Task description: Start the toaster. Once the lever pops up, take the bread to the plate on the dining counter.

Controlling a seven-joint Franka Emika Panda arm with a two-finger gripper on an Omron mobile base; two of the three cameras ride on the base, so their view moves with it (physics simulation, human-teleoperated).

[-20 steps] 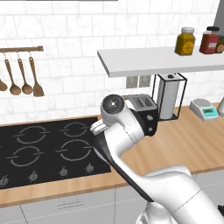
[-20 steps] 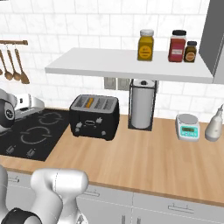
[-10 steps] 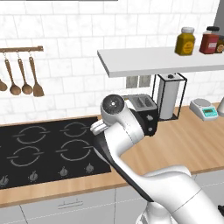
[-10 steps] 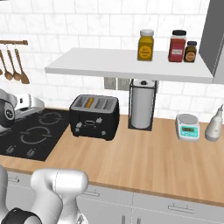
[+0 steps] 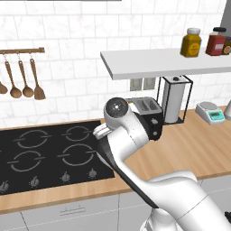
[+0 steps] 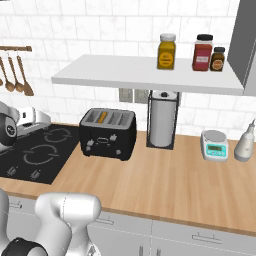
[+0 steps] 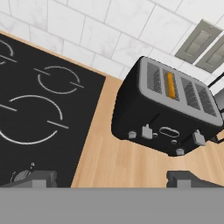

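Observation:
The black toaster (image 6: 107,134) stands on the wood counter beside the hob, partly hidden by my arm in the left base view (image 5: 151,118). In the hand view the toaster (image 7: 162,120) lies ahead and to the right, its two levers and knobs on the face turned toward me. The bread (image 7: 170,85) sits down in one slot, only its golden top edge showing; it is also seen as an orange strip (image 6: 101,117). My gripper (image 7: 110,179) is open and empty, a short way from the toaster over the counter by the hob's edge. The plate and dining counter are out of view.
A black hob (image 5: 45,155) lies left of the toaster. A paper towel holder (image 6: 162,125), a small scale (image 6: 215,145) and a soap bottle (image 6: 246,142) stand to the right. A white shelf (image 6: 145,75) with jars hangs above. Wooden utensils (image 5: 22,81) hang on the wall.

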